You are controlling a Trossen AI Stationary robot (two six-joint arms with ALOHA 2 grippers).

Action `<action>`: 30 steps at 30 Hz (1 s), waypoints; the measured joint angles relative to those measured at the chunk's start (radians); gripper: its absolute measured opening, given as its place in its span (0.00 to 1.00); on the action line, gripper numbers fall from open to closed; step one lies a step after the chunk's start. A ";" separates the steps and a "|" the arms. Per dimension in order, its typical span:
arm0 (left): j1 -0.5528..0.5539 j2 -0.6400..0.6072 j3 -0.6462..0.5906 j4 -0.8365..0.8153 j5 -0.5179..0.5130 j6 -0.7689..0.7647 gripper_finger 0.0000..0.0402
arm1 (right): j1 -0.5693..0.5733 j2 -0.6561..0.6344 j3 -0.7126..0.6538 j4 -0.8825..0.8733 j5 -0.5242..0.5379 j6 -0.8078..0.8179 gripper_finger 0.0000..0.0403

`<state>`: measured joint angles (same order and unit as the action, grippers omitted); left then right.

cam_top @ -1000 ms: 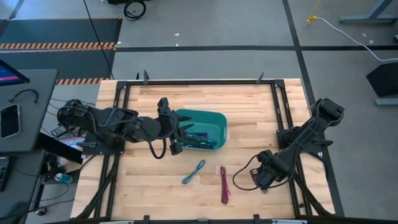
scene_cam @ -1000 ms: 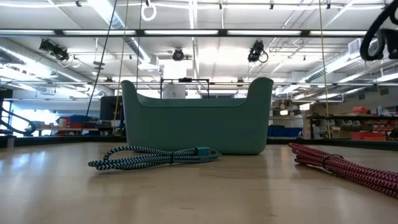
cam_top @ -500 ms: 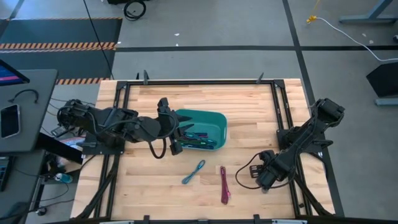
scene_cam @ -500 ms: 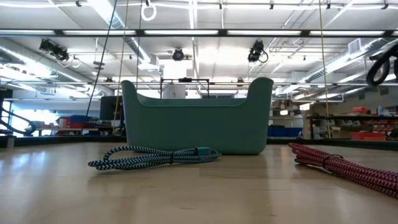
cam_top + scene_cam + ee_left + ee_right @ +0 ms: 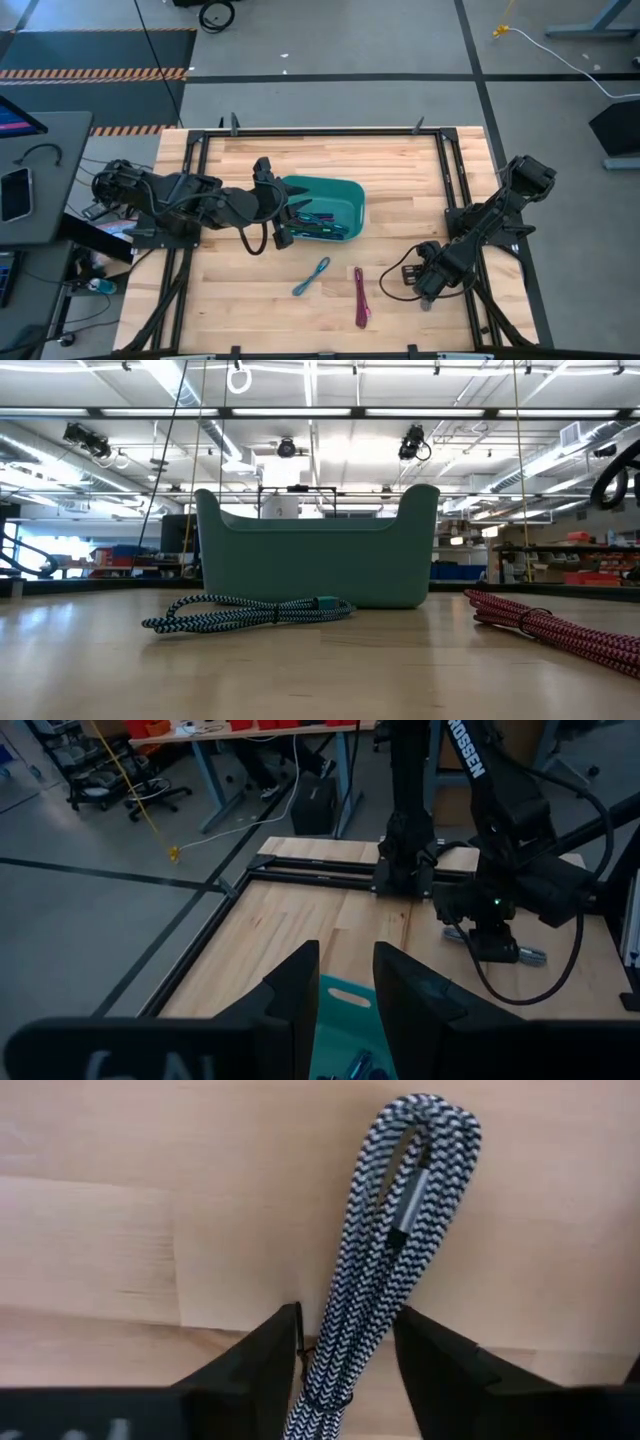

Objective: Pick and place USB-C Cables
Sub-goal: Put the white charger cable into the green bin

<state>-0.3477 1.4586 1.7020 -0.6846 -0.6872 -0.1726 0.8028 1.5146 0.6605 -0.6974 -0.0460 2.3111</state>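
High view, read from left to right: the left arm reaches across the wooden tabletop (image 5: 330,155) and its claw (image 5: 283,222) hangs over the left edge of a teal bin (image 5: 352,192). In its own wrist camera its two fingers (image 5: 294,992) stand a little apart with nothing between them. Inside the bin lie several cable bundles (image 5: 318,224), purple and green among them; I cannot count them for certain. On the bare wood in front of the bin lie two loose bundles, a blue one (image 5: 311,276) and, just to its right, a magenta one (image 5: 360,297).

Farther right, the right claw (image 5: 427,296) is down at the tabletop, near the front edge. Its wrist camera shows a fourth kind, a grey-and-white braided bundle (image 5: 385,1260), lying between its parted fingers (image 5: 255,1355), not yet pinched.

By my judgement, the step in hand is the pick of that grey bundle. The next move calls for closing squarely on the middle of the bundle, lifting it clear, then carrying it leftward to the bin, with the blue and magenta bundles left to collect after.
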 joint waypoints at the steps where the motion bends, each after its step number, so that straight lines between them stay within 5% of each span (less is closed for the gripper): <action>1: 0.000 0.000 0.000 0.000 0.000 0.000 0.26 | 0.000 0.000 0.000 0.003 0.000 -0.004 0.37; 7: 0.000 0.000 0.000 -0.001 0.000 0.000 0.26 | 0.000 -0.023 -0.005 0.023 -0.002 -0.047 0.07; 12: 0.000 0.000 0.000 -0.001 0.000 0.000 0.26 | 0.000 -0.061 0.028 0.034 0.021 -0.095 0.05; 17: 0.000 0.000 0.000 -0.002 0.000 0.000 0.26 | -0.018 -0.104 0.141 0.020 0.215 -0.187 0.05; 22: 0.000 0.000 0.000 -0.002 0.002 0.000 0.26 | -0.103 -0.150 0.319 -0.016 0.364 -0.492 0.05; 30: -0.001 0.000 0.000 -0.129 0.056 -0.005 0.26 | -0.341 -0.193 0.645 -0.137 0.383 -1.188 0.05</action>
<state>-0.3485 1.4582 1.7020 -0.8136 -0.6311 -0.1774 0.4615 1.3219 1.3051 -0.8346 0.3369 1.1236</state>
